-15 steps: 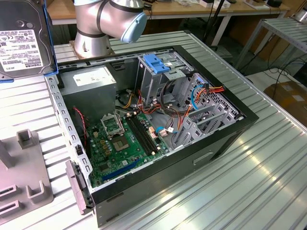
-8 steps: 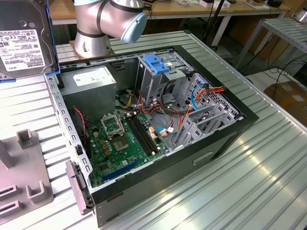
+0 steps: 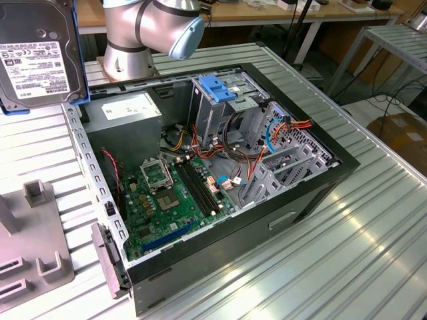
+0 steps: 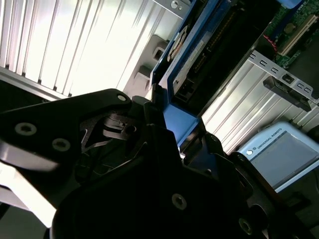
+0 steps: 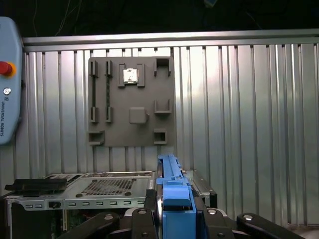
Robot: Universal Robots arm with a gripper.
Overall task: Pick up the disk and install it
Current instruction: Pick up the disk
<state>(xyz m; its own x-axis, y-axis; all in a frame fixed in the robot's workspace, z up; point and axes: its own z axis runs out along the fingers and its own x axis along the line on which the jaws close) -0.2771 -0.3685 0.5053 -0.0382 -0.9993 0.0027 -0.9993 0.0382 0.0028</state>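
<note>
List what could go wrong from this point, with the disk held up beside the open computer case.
1. The gripper appears to clamp the disk by its narrow blue rail alone, so the disk might tilt or slip.
2. Loose orange and red cables lie beside the drive cage; the disk could snag them when brought close.
3. If the disk drops over the bare motherboard, either could be damaged.
</note>
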